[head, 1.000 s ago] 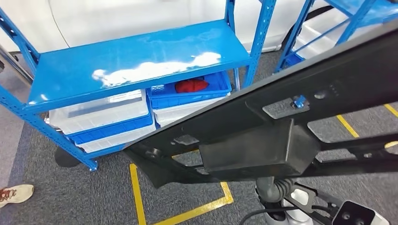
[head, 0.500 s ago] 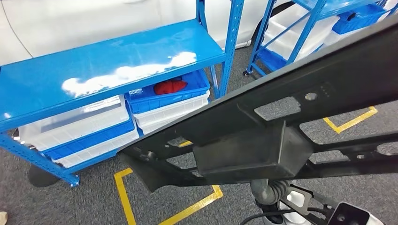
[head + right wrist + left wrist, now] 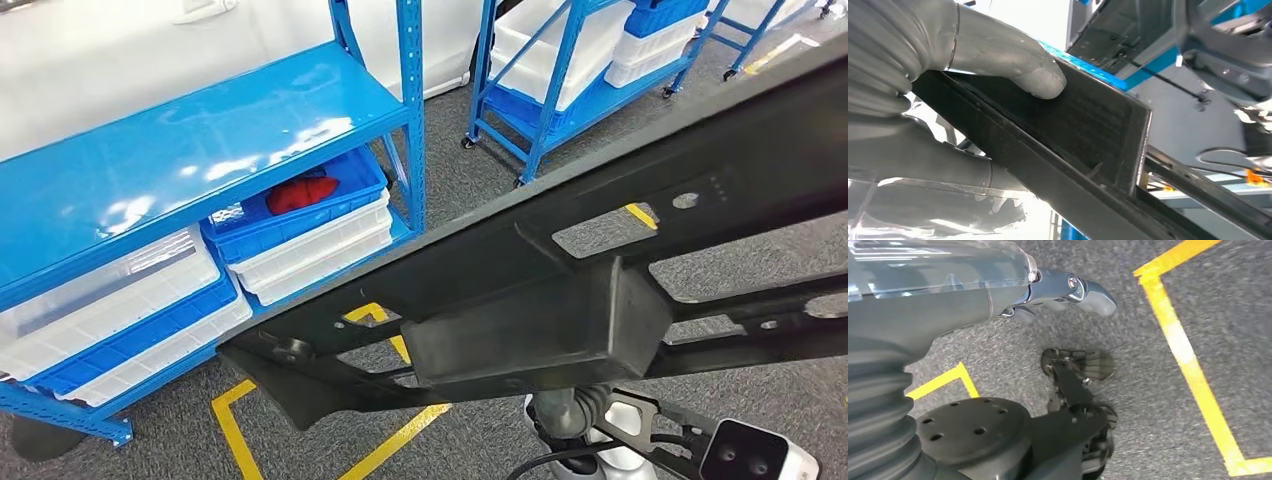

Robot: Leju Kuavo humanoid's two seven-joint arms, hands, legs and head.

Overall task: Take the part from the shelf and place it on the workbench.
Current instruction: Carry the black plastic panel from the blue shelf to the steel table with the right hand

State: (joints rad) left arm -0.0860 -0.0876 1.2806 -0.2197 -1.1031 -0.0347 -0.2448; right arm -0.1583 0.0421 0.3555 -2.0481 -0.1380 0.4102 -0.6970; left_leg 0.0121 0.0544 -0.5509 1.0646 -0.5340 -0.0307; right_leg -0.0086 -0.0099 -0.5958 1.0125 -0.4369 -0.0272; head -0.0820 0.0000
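black plastic frame part (image 3: 560,300): held aloft above grey carpet | right hand (image 3: 948,65): thumb and fingers clamping part's rib | left hand (image 3: 1068,287): empty, fingers loosely apart | blue shelf (image 3: 180,150): beside

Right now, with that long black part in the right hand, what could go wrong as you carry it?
The black part is long and sticks out far to both sides; turning near the blue shelf or the blue cart could clip a post. Only the right hand grips it, thumb on one edge, so it could twist or slip. The left hand hangs free and gives no support.
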